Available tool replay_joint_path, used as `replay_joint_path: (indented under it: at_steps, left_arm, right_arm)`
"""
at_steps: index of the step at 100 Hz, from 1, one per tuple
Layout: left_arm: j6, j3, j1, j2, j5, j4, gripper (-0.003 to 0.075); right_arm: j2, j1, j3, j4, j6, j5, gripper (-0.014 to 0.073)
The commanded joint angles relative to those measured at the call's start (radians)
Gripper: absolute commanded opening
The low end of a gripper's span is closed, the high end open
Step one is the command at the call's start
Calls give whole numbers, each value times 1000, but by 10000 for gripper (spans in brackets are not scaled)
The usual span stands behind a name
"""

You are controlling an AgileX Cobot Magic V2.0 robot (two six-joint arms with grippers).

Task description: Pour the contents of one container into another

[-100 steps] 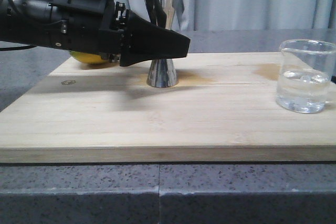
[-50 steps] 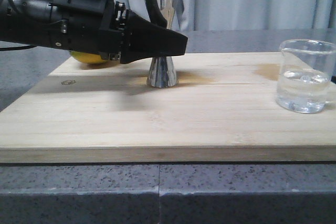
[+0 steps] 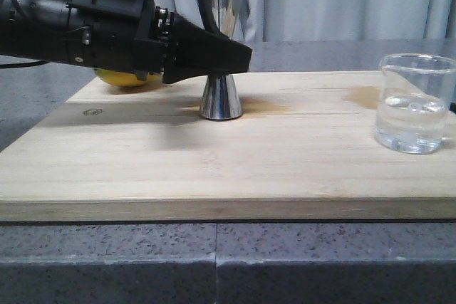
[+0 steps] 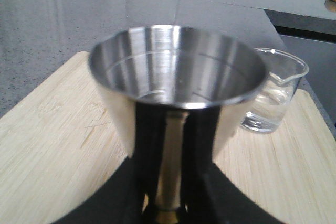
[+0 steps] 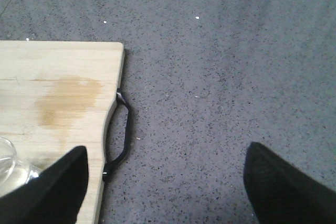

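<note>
Wooden board (image 3: 285,169) on grey counter. Left gripper (image 3: 239,55) has closed and now pinches jigger (image 3: 220,97) at its waist, upright mid-board. Beaker (image 3: 415,105) untouched at right edge. Right gripper (image 5: 163,182) spread wide. Jigger braced; pour not begun.
</note>
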Motion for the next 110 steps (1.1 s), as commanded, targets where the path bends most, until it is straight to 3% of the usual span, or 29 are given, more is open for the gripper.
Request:
replay_joint_path:
  at_steps: [1,14,34,58,79,95,110]
  left_arm:
    - [-6,-26,-10,-40,113,-77,92]
    - [-6,-26,-10,-40,113,-77,82]
    - [5,-26,-10,-40,113,-77,83]
    - [5,-41,-10,-40,113,-77,83]
    - [5,-68,-10,-40,109,-77,83]
    - [5,-68,-10,-40,96,-77,82]
    - [5,-68,-10,-40,96,-77,83]
  right_arm:
    - [10,-6,-36,-1,-6,-60,551]
    - [10,-4,-36,22,-11,-64,551]
    - [48,28,-55,119,-137,-51,551]
    - [137,93,-156,172,-187,56,550]
    - [143,146,-164,211,-191,63,550]
    - [109,165,-139,231,-222,23,550]
    - [40,182,-56,335,-317,-82,550]
